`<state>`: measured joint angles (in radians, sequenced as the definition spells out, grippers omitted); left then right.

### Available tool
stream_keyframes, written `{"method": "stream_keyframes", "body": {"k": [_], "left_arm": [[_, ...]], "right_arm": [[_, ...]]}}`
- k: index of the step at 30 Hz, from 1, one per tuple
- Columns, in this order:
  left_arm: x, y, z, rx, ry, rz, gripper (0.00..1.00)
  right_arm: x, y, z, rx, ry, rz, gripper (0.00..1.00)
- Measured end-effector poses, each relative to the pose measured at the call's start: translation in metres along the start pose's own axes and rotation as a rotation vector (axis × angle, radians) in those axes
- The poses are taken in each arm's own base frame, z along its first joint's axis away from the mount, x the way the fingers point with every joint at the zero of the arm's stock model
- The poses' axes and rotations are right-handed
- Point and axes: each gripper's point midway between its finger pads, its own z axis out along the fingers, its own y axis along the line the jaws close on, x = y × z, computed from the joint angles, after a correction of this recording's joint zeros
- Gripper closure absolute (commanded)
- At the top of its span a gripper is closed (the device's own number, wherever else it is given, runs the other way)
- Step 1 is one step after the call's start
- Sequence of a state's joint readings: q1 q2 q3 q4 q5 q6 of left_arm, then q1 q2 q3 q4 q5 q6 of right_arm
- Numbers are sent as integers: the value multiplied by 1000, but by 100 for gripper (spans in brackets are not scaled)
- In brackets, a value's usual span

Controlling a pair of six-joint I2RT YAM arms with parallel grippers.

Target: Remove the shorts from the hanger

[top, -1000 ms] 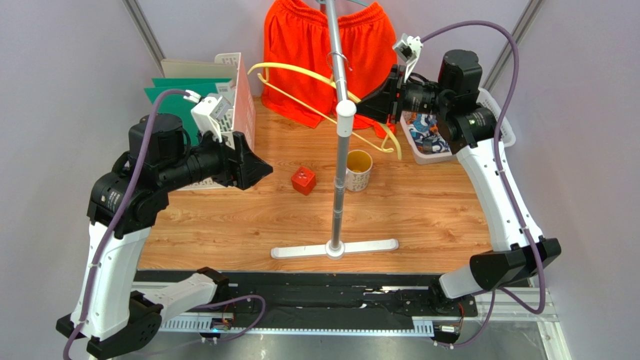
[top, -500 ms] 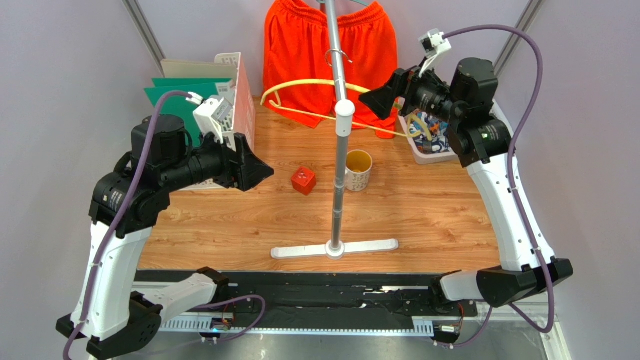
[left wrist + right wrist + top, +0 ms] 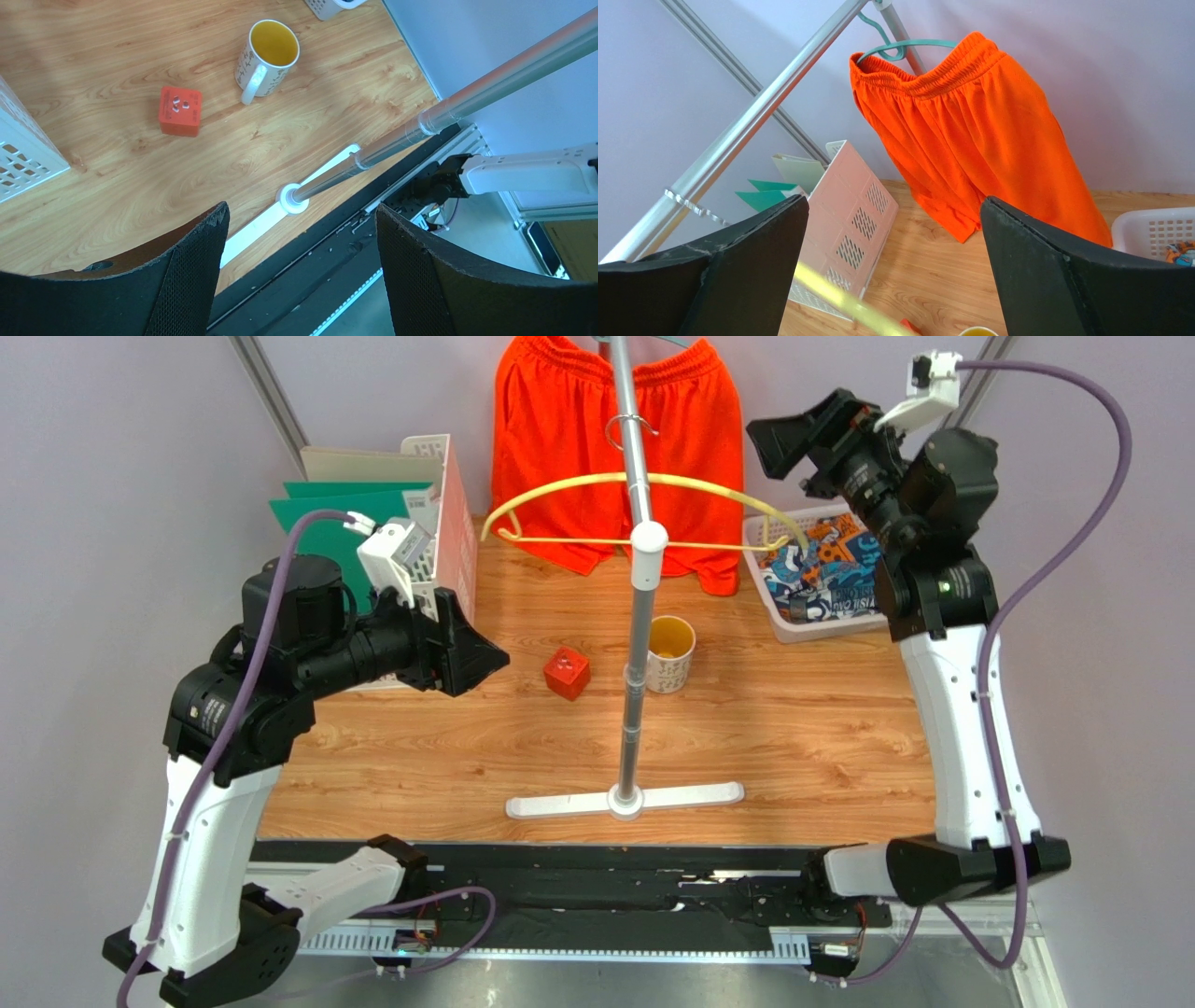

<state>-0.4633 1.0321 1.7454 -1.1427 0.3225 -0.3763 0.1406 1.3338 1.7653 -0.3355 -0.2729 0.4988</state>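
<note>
Rack foot (image 3: 624,800) nearest, on the wooden surface (image 3: 786,728); pole (image 3: 638,658) rises from it

Left end effector (image 3: 477,651) left of pole, raised, fingers spread wide, nothing held

Beyond: red cube (image 3: 567,672), then yellow-lined mug (image 3: 669,653) just beside pole; marks on both too small to read

Bare yellow hanger (image 3: 568,483) hangs on the pole

Far right: white basket (image 3: 786,627) holds the printed shorts (image 3: 821,567)

Right end effector (image 3: 786,445) raised above the basket, fully spread, empty

Far centre: orange shorts (image 3: 617,434) hang by the waistband on a teal hanger (image 3: 913,44)

Far left: white crate (image 3: 449,518), green folders (image 3: 330,511)
</note>
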Motion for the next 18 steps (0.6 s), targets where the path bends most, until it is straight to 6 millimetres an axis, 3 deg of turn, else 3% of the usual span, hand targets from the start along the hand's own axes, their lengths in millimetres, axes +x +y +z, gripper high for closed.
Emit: {"method": "stream_keyframes", "body": {"k": [7,10,11,14,18], "left_arm": [[8,2,-2,-5,6,-15,19],[14,3,-5,-6,6,-26,19],[14,2,-6,-5,5,-27,19],[14,2,-8,-9,-4,-28,19],[12,4,-11,-23,-19,-27,19]], "right_arm": [[-19,-20,75,-2,-44,24,1],[-22,-45,118,-1,-63,6,0],[-22,-47,122,-5,-65,4,0],[-1,-73,159,-26,-39,-21,0],[39,-98,185,-61,22,-27,0]]}}
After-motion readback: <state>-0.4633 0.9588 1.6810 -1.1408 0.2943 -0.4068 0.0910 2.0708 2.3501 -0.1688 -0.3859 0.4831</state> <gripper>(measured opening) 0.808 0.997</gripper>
